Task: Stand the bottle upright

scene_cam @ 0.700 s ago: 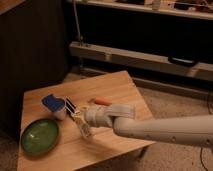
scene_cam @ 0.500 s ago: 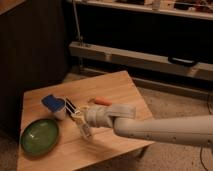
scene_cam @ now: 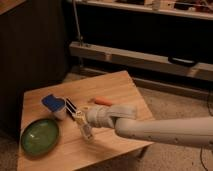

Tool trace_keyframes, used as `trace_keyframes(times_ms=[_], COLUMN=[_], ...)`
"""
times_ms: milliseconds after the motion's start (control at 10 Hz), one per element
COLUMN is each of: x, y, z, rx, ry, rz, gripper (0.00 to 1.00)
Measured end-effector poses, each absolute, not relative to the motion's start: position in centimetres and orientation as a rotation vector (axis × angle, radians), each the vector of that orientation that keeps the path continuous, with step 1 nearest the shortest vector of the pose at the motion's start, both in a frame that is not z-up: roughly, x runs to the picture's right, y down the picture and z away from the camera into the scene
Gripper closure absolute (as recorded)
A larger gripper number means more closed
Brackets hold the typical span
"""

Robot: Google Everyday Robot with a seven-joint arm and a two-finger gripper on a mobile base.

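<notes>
Holding bottle (scene_cam: 86,126) nearly upright over table (scene_cam: 115,85), just right of green plate (scene_cam: 40,136).
Clamped near yellowish top by gripper (scene_cam: 76,113); base close to the wood, touching or not unclear. Probably light, thin plastic, smooth and tippy; best taken mid-body, gently. Pale label, nothing legible.

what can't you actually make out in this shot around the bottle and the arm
All in the camera view:
- Whether the bottle touches the table: the pincer, just right of the white container, overlaps its top in dim light.
- The bottle's label text: too small.
- The arm beyond its forearm, and the base: cut off by the right edge.
</notes>
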State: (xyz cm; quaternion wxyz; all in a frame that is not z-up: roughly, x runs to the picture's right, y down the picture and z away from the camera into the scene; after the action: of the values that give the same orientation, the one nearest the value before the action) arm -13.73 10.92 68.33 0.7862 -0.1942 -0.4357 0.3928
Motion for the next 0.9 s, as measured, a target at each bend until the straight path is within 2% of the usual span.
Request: trace_keyframes(times_ms=[400, 700, 900], x=[-13.55, -13.31, -13.48], y=[10.90, 10.79, 10.80], z=[67.98, 67.92, 67.98], rx=[-0.415, -0.413, -0.417], ry=[-0.941, -0.937, -0.936], rz=[0.841, 0.843, 0.840], gripper=[0.82, 0.61, 0.59])
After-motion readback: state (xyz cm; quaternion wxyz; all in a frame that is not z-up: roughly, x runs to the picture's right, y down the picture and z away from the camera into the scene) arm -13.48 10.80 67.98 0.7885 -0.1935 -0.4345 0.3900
